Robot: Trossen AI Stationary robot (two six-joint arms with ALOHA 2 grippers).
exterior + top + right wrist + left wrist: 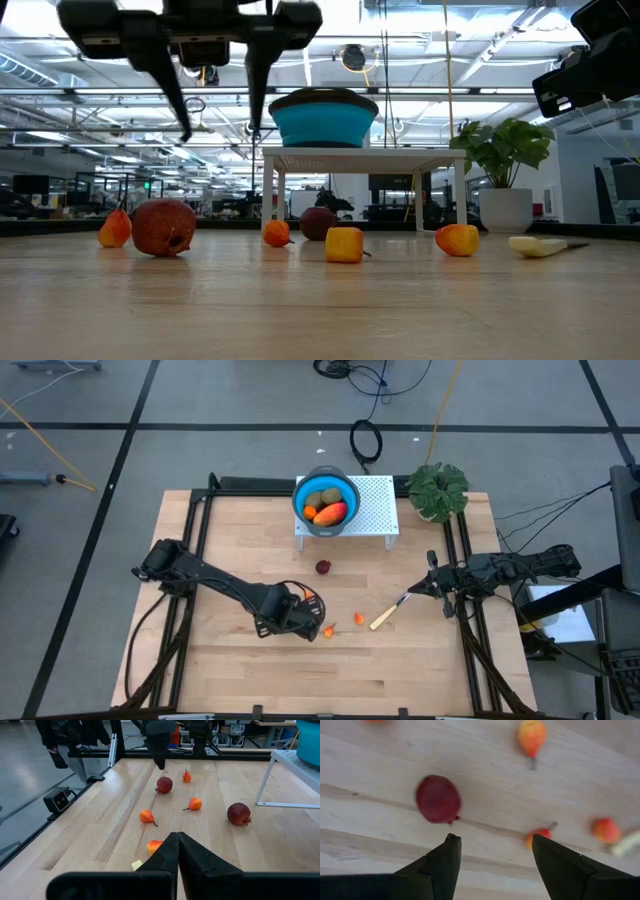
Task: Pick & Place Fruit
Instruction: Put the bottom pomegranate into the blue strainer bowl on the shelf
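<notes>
A blue bowl [325, 505] on a white perforated stand [375, 510] holds two brownish-green ovals and a long red-orange piece [331, 513]. One dark red ball [323, 567] lies on the table in front of the stand. A second dark red ball [438, 799] lies just beyond my left gripper [495, 842], which hangs open above the table, pointing down, with nothing between its fingers [220, 130]. Small orange bits [328, 630] [359, 618] lie scattered nearby. My right gripper [176, 836] waits shut at the table's right edge [432, 582].
A yellow-handled knife [385, 618] lies right of the orange bits. A green potted plant [438, 490] stands at the back right beside the stand. Bare wood stretches along the table's near edge [320, 680].
</notes>
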